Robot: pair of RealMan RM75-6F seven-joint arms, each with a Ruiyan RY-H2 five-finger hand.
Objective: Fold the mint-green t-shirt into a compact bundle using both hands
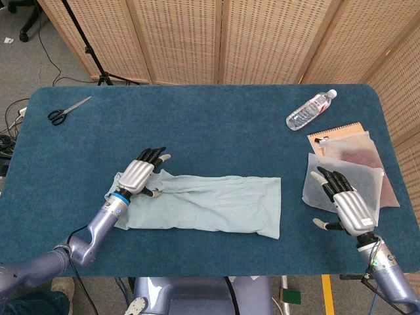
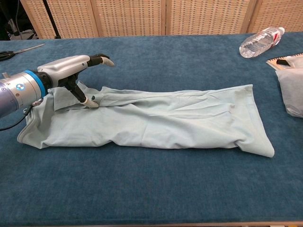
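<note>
My left hand (image 1: 140,176) hovers fingers-spread over the t-shirt (image 1: 210,203), which lies across the table's (image 1: 210,125) middle; thumb contact unclear. My right hand (image 1: 346,205), splayed and empty, is cut from chest view.

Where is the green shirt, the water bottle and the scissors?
green shirt (image 1: 216,203), head view, on the middle of the folded cloth.
water bottle (image 1: 310,110), head view, on the clear body of the bottle.
scissors (image 1: 60,115), head view, near the black handles.
</note>
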